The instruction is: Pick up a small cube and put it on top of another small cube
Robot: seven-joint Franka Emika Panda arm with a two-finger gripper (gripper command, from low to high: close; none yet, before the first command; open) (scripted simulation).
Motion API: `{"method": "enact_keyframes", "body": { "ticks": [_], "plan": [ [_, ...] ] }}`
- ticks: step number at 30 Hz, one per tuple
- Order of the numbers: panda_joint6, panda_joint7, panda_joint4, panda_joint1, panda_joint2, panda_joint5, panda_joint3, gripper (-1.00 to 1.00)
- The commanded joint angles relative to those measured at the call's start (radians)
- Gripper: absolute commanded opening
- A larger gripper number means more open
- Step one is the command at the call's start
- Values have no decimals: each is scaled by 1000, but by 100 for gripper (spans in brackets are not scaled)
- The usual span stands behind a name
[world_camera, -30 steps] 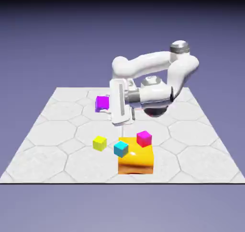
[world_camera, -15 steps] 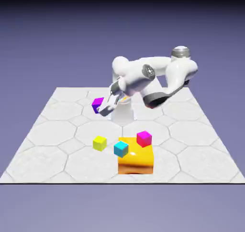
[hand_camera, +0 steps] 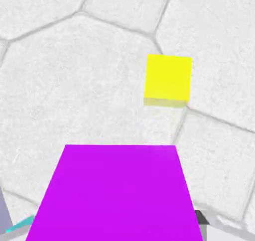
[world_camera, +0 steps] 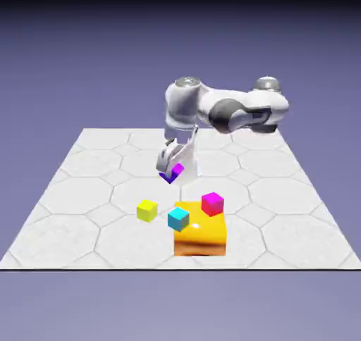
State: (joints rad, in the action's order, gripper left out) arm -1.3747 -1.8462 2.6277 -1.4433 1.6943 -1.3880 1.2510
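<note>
Orange-yellow block sits on the table, carrying the magenta cube with the cyan cube at its corner. Up and away from the block, the gripper is clamped on the small violet-purple cube, held clear of the table. The yellow cube lies beside the block.

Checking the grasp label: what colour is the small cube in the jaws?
Violet-purple. The small violet-purple cube shows best in the hand view, large at the bottom.
</note>
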Motion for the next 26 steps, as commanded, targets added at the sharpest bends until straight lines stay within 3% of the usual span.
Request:
{"method": "enact_keyframes", "body": {
  "ticks": [1,13,23,24,26],
  "plan": [
    [28,-5,6,-1,9,-43,-8,-100],
    [260,39,387,-317,68,-540,264,-100],
    [102,-14,369,-252,-21,-835,566,-100],
    [102,-14,369,-252,-21,-835,566,100],
    [123,-7,373,-262,-10,-799,529,100]
  ]
}}
